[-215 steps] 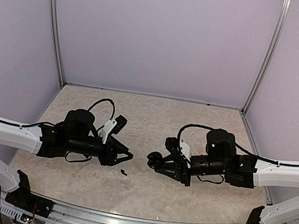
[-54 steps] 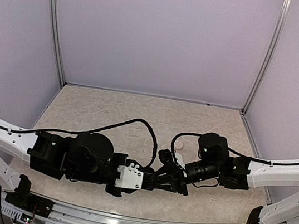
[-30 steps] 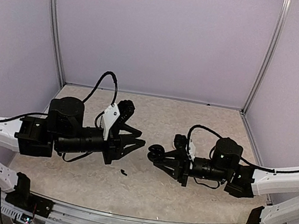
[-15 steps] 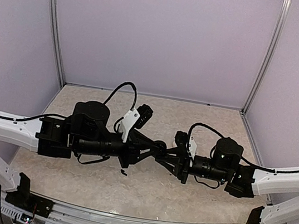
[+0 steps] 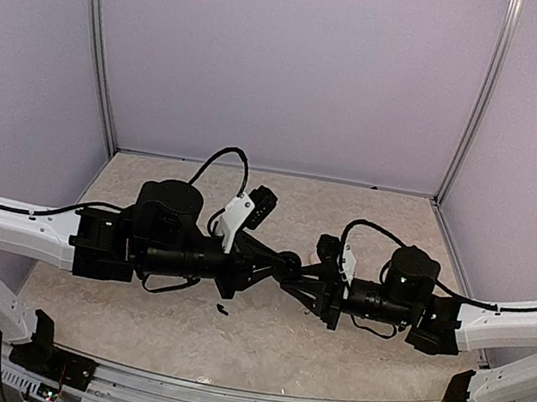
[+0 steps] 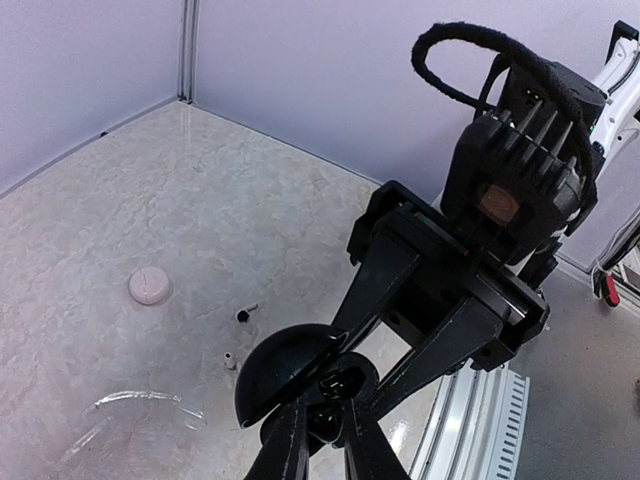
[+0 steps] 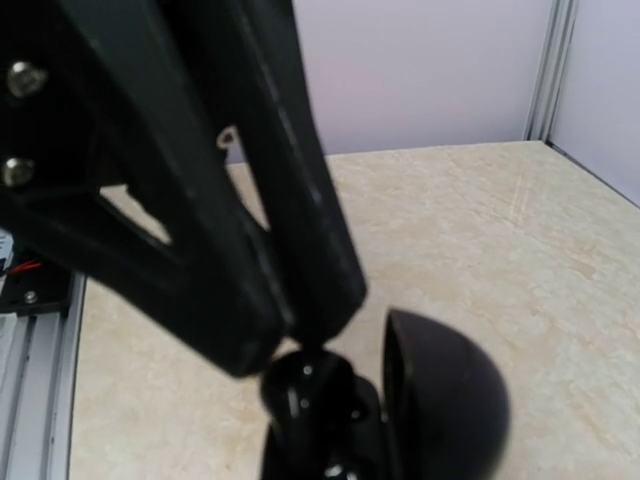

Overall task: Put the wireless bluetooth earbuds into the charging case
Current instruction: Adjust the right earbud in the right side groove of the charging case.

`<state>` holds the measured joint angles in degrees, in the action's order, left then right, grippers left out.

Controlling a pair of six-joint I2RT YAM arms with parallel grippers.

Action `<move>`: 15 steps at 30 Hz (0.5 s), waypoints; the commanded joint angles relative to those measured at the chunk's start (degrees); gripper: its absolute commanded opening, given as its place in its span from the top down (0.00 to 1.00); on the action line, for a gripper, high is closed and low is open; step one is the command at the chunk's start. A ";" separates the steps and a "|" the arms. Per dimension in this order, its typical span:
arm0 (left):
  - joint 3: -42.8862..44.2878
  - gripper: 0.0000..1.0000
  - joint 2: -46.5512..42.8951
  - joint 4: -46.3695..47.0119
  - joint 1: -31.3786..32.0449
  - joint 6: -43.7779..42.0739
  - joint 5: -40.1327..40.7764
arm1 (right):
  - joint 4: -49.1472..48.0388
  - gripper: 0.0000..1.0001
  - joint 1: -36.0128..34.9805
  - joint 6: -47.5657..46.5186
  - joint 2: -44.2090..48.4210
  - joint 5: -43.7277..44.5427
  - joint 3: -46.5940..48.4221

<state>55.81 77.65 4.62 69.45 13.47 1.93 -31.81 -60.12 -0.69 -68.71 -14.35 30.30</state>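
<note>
task stage: mid-task, judged; insertion work at the case, not finished
charging case: black, round, domed lid swung open; held up off the worktop between the two arms
right hand: clenched on the charging case from the right side, holding it up to the other arm
left hand: fingers drawn together, tips right at the open well of the case beside the lid; can't tell if anything tiny is pinched between them
inside the case: something glossy black under the left fingertips; earbud or case insert, can't tell
black earbud: loose on the worktop, below and well apart from both hands, touching nothing
pale earbud: tiny, loose on the worktop near the black one; also well clear of the hands
done so far: case is open and presented; no earbud can be confirmed as seated
left to do: pick up the two loose earbuds, seat them in the wells, likely shut the lid
other items: pale puck farther out on the worktop; clear curved piece at the near edge of the left wrist view
risk: earbuds are tiny and glossy, so easy to slip or flick on pickup
</note>
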 commanded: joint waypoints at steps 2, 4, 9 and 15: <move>2.81 0.85 1.81 -2.43 -0.28 -0.84 -0.06 | 0.16 1.00 0.09 -0.45 1.21 -1.51 1.05; 2.82 0.85 2.14 -2.37 -0.28 -0.98 -0.31 | 0.27 1.00 0.10 -0.52 1.29 -1.80 0.99; 3.04 0.89 2.12 -2.66 -0.30 -2.38 -1.32 | 0.05 1.00 0.08 -0.72 1.47 -3.63 0.81; 4.42 0.93 2.93 -5.65 -0.28 -8.16 -6.40 | -0.45 1.00 0.09 -0.97 2.14 -6.80 0.34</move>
<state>58.08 79.37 2.33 69.28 10.44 0.36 -30.04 -60.10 -1.06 -68.64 -17.78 30.30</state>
